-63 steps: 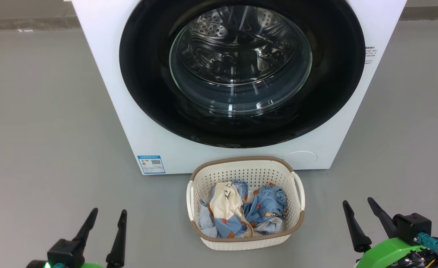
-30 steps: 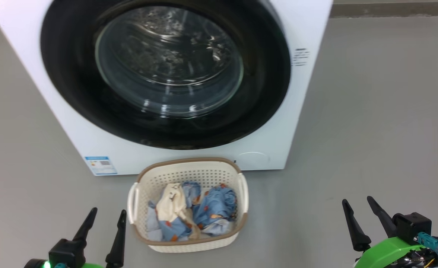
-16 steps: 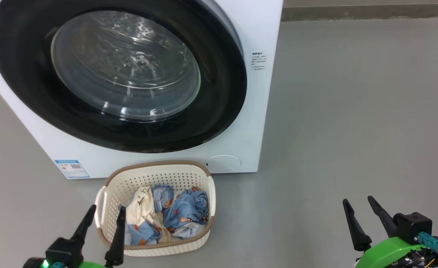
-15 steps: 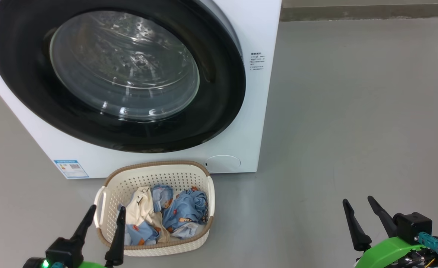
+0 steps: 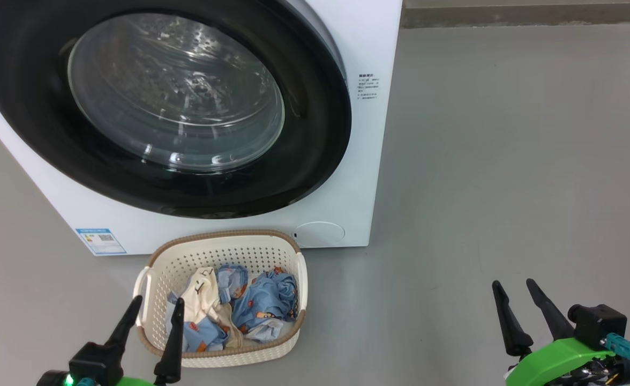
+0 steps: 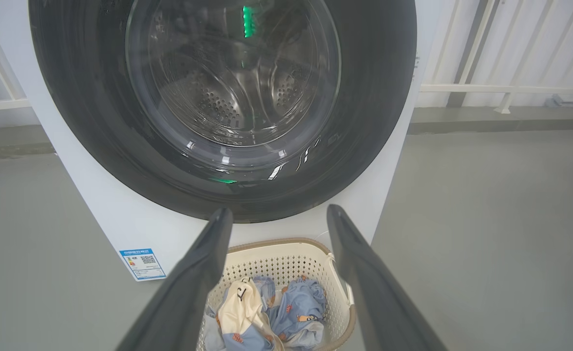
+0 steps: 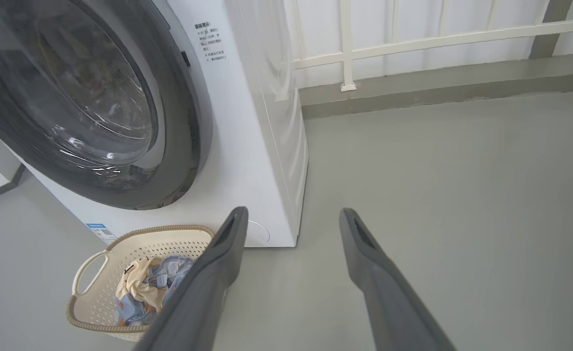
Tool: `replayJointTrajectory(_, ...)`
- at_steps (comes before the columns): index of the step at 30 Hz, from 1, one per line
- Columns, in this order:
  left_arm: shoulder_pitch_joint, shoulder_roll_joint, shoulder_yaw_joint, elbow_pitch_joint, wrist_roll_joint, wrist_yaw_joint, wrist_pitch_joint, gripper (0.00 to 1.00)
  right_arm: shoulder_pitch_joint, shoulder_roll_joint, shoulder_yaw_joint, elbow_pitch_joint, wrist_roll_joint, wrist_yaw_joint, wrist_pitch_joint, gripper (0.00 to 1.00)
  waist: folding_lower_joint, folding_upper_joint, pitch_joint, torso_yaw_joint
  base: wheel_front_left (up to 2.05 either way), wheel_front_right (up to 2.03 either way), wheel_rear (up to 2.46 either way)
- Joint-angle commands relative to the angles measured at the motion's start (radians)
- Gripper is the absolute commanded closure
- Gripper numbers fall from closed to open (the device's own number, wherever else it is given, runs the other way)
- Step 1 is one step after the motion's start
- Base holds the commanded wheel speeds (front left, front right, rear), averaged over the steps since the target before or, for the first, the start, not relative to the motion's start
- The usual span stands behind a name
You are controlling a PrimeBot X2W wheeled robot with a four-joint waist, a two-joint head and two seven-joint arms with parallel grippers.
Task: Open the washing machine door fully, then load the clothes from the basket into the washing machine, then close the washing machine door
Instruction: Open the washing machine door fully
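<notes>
Black, the long fingers on the left gripper (image 5: 158,299): spread wide open, hold nothing, touch nothing. Same for the right gripper (image 5: 513,282): wide open, empty, out over bare floor (image 5: 508,161) on the right. Grey and smooth down there, with a white railing (image 7: 413,44) at the far side of the room. On the left, the big white washing machine (image 5: 371,161), with the washing machine door (image 5: 315,134) slightly ajar. Just in front of it, the basket (image 5: 224,236), down on the floor, with the clothes (image 5: 264,297) heaped inside. Low at the near edge, both arms, fingers aimed at the far side, the left ones close to the basket, the right ones well apart from it.
</notes>
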Motion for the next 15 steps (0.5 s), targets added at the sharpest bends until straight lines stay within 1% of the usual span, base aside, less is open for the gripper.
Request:
replayJointTrajectory(1, -0.027, 0.010, 0.028, -0.022, -0.011, -0.003, -0.007, 0.00, -0.044, 0.001, 0.018, -0.030, 0.036, 0.002, -0.013, 0.82, 0.0000, 0.0000, 0.001, 0.002, 0.00, 0.00, 0.00)
replayJointTrajectory(2, -0.026, 0.008, 0.028, -0.020, -0.013, -0.003, -0.007, 0.00, -0.049, 0.004, 0.020, -0.036, 0.055, 0.002, -0.013, 1.00, 0.0000, 0.0000, 0.001, 0.003, 0.00, 0.00, 0.00)
replayJointTrajectory(5, -0.023, 0.003, 0.031, -0.021, -0.018, -0.003, -0.007, 0.00, -0.065, 0.016, 0.025, -0.055, 0.137, 0.002, -0.013, 1.00, 0.0000, 0.0000, 0.004, 0.008, 0.00, 0.00, 0.00)
replayJointTrajectory(11, -0.023, -0.008, 0.029, -0.024, -0.022, -0.003, -0.007, 0.00, -0.124, 0.032, 0.035, -0.113, 0.351, 0.002, -0.013, 1.00, 0.0000, 0.0000, 0.017, 0.021, 0.00, 0.00, 0.00)
replayJointTrajectory(15, -0.035, -0.012, 0.022, -0.025, -0.025, -0.003, -0.007, 0.00, -0.183, 0.032, 0.033, -0.137, 0.483, 0.002, -0.013, 1.00, 0.0000, 0.0000, 0.031, 0.033, 0.00, 0.00, 0.00)
